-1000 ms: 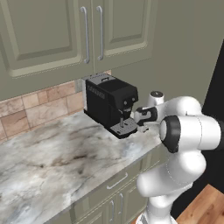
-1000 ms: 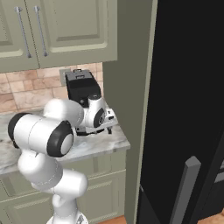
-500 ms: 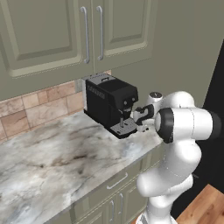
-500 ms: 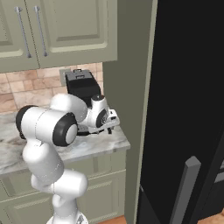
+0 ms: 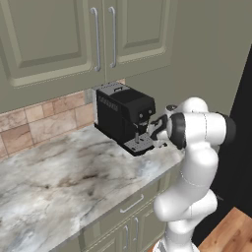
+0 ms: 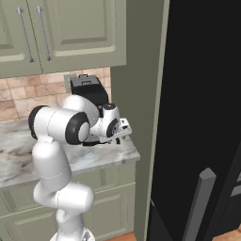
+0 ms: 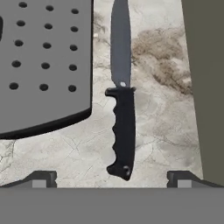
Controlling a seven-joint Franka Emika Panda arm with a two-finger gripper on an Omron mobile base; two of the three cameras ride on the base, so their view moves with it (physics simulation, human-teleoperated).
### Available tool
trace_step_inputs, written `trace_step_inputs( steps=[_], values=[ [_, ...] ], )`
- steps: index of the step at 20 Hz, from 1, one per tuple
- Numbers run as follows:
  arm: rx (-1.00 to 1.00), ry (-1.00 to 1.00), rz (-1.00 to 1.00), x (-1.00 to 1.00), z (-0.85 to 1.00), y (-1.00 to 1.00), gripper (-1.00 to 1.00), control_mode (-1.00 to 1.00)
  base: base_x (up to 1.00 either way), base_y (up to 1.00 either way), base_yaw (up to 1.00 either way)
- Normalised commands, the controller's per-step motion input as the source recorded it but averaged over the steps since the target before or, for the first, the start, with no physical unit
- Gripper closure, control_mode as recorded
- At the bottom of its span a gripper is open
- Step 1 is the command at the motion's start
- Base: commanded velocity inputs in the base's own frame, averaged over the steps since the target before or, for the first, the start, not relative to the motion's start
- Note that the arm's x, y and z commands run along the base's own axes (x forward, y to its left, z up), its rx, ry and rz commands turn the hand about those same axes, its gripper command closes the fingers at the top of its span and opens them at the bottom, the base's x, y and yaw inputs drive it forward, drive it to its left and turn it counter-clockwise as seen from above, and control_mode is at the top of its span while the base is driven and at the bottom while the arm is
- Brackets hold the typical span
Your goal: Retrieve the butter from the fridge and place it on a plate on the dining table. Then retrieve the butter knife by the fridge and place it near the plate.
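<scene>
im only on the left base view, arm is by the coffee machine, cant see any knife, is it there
Observer: Yes. In the hand view the butter knife lies flat on the marble counter, beside the coffee machine's perforated drip tray.
Operator: gripper lined up on it?
Observer: The gripper is open, its fingertips either side of the black handle's end.
Operator: which way is the blade
Observer: It points away from the hand, along the tray's edge.
Operator: fridge close?
Observer: In the right base view the black fridge stands just past the counter's end.

Veined marble counter (image 7: 166,113), butter knife (image 7: 122,109) flat on it straight ahead of the gripper (image 7: 111,177), coffee machine (image 5: 125,117) resting alongside, left of the fingertips.
</scene>
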Motion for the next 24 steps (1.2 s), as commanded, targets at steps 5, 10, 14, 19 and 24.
trace_step_inputs(
  steps=[5, 10, 14, 19, 24],
  values=[
    [0.0, 0.0, 0.0, 0.33, -0.17, -0.1, -1.0, -1.0, 0.0, 0.0, 0.0],
    [0.0, 0.0, 0.0, 0.22, -0.11, 0.0, -1.0, -1.0, 0.0, 0.0, 0.0],
    [0.02, 0.0, 0.0, 0.13, -0.19, 0.0, -1.0, -1.0, 0.0, 0.0, 0.0],
    [0.04, 0.0, 0.01, 0.08, -0.18, 0.0, -1.0, -1.0, 0.0, 0.0, 0.0],
    [0.02, 0.0, 0.01, 0.07, -0.4, -0.16, -1.0, -1.0, 0.0, 0.0, 0.0]
  ],
)
